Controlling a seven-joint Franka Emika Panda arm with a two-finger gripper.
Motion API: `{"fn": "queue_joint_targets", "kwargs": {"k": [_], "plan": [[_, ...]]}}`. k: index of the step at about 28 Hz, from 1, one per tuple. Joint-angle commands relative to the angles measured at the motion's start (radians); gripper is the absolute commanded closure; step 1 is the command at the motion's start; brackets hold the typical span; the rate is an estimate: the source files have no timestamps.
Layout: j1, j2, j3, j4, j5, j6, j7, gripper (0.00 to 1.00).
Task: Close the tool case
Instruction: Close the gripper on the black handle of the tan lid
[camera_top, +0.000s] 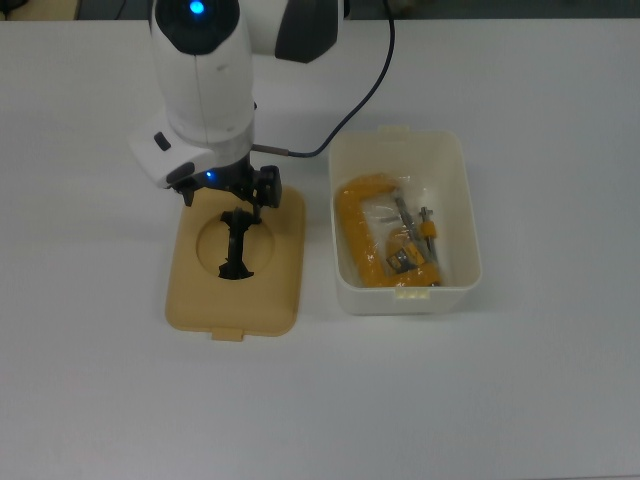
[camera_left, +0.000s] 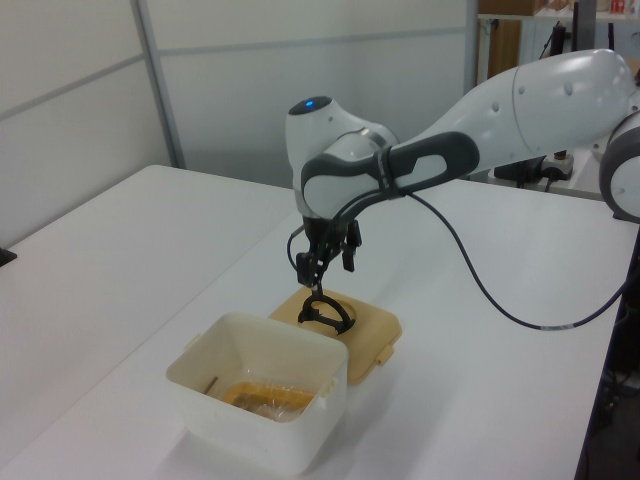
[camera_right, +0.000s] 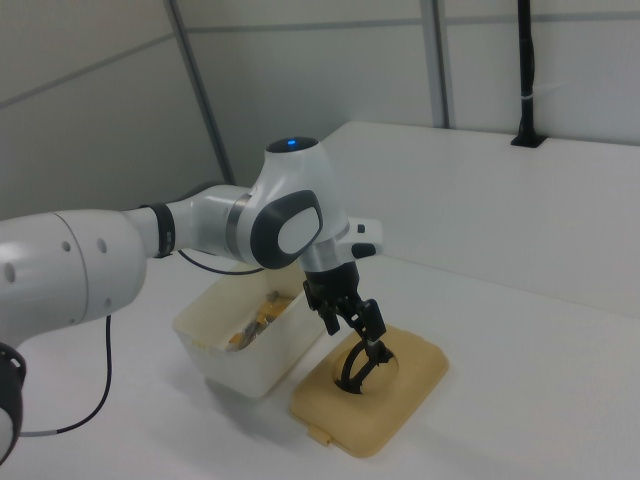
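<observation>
The tool case's white tub (camera_top: 462, 215) stands open at the top view's right. Its tan lid (camera_top: 280, 285) lies flat beside it on the top view's left, recess up, with the black handle (camera_top: 237, 248) standing in the round recess. My gripper (camera_top: 230, 198) hangs open just above the far end of that handle, one finger on each side of it and nothing held. In the left view the gripper (camera_left: 323, 272) sits right over the handle (camera_left: 325, 312), behind the tub (camera_left: 262, 425). The right view shows the gripper (camera_right: 358, 325) low over the lid (camera_right: 405, 385).
A yellow clamp (camera_top: 358, 228) and small metal parts lie inside the tub. The arm's black cable (camera_top: 345, 105) arcs above the table behind the tub. White tabletop surrounds both pieces.
</observation>
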Motion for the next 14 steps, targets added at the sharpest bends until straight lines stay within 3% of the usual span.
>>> {"fn": "queue_joint_targets", "kwargs": {"k": [1, 8, 13, 14], "plan": [[-0.002, 0.021, 0.030, -0.020, -0.048, 0.053, 0.064, 0.08], [-0.002, 0.048, 0.030, -0.020, -0.057, 0.081, 0.082, 0.16], [-0.003, 0.060, 0.032, -0.018, -0.072, 0.087, 0.082, 0.48], [-0.003, 0.064, 0.032, -0.020, -0.072, 0.090, 0.084, 0.61]]}}
